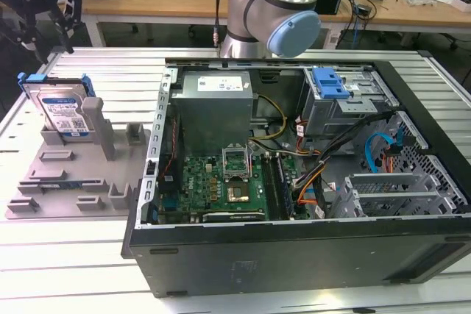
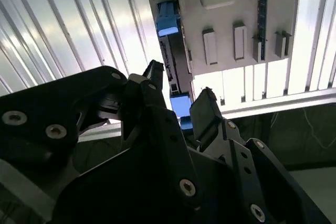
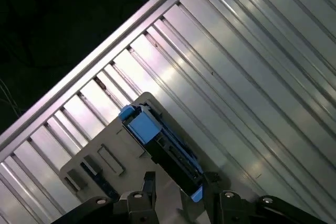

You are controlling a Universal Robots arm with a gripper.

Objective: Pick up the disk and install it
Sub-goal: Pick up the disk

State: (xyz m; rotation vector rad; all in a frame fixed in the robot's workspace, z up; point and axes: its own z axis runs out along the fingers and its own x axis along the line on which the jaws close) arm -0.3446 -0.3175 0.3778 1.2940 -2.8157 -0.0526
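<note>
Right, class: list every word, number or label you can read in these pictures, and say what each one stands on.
Nothing reads clearly enough to quote.
Label on the disk: print and barcodes, too small to read.
Sticker on the grey power supply: too small to read.
Markings on the motherboard: too small to read.

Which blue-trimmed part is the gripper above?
The silver hard drive with blue plastic rails, standing in the grey fixture outside the black computer case; the blue plastic bracket sits inside that case.

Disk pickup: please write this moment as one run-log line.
gripper: open, above disk | disk: upright in gray holder, not grasped
</note>
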